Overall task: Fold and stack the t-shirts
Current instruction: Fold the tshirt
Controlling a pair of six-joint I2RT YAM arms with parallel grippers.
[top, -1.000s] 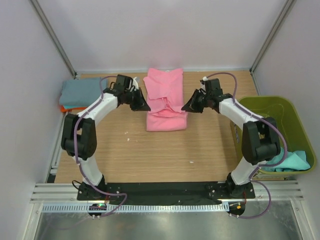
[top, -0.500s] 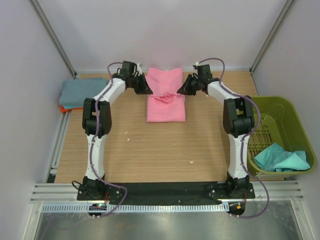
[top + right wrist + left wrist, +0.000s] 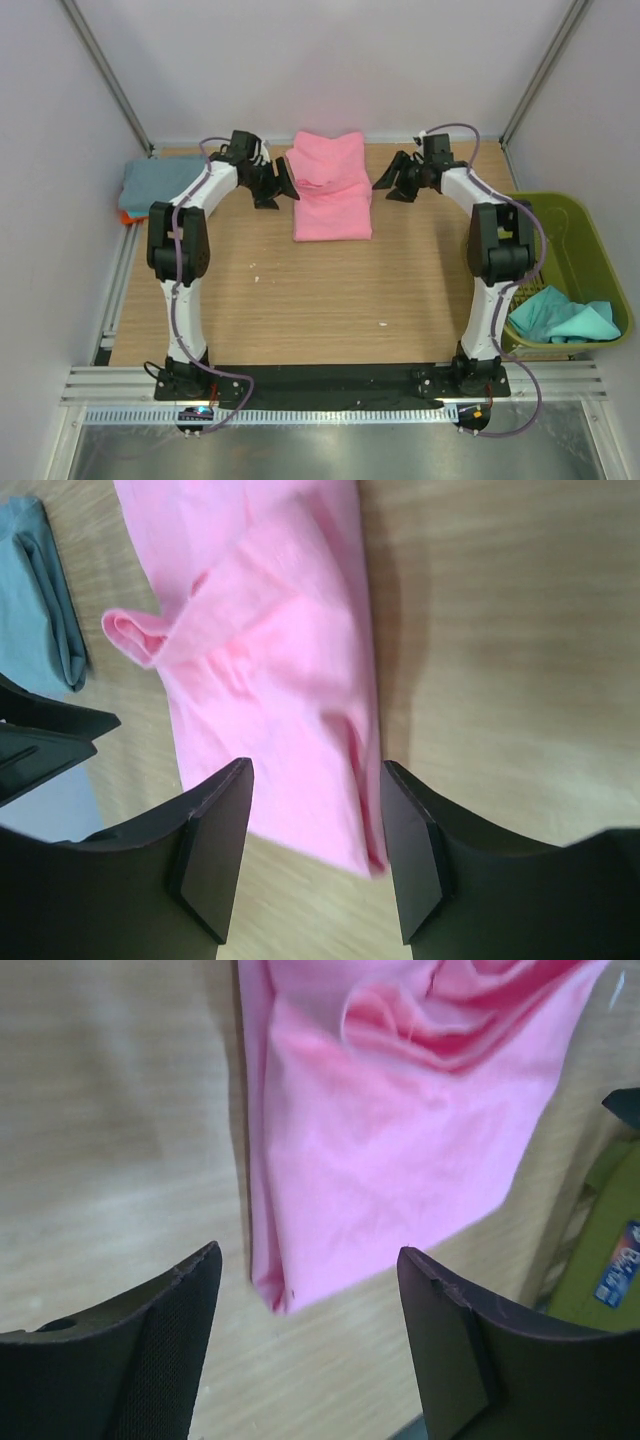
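Observation:
A bright pink t-shirt (image 3: 331, 190) lies folded into a narrow rectangle at the back middle of the table, its upper layer rumpled. My left gripper (image 3: 277, 186) is just off its left edge and stands open, holding nothing. In the left wrist view the pink t-shirt (image 3: 390, 1130) has its corner just beyond the open gripper (image 3: 310, 1255). My right gripper (image 3: 392, 186) is just off the right edge, also open. In the right wrist view the shirt's corner (image 3: 270, 660) lies beyond the open gripper (image 3: 315, 770). A grey-blue t-shirt (image 3: 160, 183) sits folded on an orange one (image 3: 127, 216) at the far left.
An olive-green basket (image 3: 530, 198) stands at the table's right edge with a crumpled teal t-shirt (image 3: 562, 318) in it. Walls close in the back and both sides. Bare wood lies between the pink shirt and the arm bases.
Both grippers carried the pink shirt's fold toward the back, then opened and let it go. They now sit a little outward from the cloth, and the folded layer rests on the shirt.

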